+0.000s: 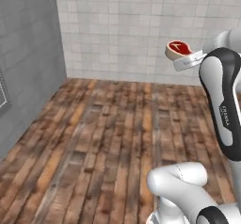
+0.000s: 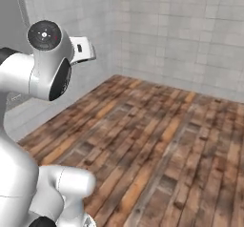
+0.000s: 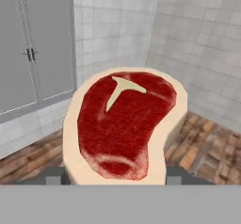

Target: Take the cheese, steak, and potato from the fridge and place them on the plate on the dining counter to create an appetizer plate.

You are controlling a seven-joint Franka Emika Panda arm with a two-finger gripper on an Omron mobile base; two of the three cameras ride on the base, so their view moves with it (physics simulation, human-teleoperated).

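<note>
Nearest to the hand camera: flat raw-red steak (image 3: pixel 123 126) with pale tan fat rim and white T-shaped mark, broad face turned to the lens, lower edge sitting between the two small dark fingertips (image 3: pixel 55 176) of the two-finger gripper (image 3: pixel 115 178). Pinched by its edges, one finger at each side, jaws spread as wide as the slab. Probably gripped so because a thin slab gives no other firm hold.

In the left base view, same steak (image 1: pixel 179 49) seen high in the air, in front of the white tiled wall (image 1: pixel 136 25), at the end of the white gripper (image 1: pixel 187 60), well above the brown wooden plank floor (image 1: pixel 103 148). Carried high and close to the white arm with dark joints (image 1: pixel 221 100), likely to keep it clear of obstacles while the base drives.

In the right base view, white hand (image 2: pixel 80 49) visible just beside the round dark joint cap; steak hidden there behind the arm.

Grey two-door panelled cabinet (image 3: pixel 33 53) at the left of the hand view, doors closed.

By judgement: steak taken, transport step under way; blue plate and dining counter not reached yet. Risk: slab slipping from the edge grip during a turn.
</note>
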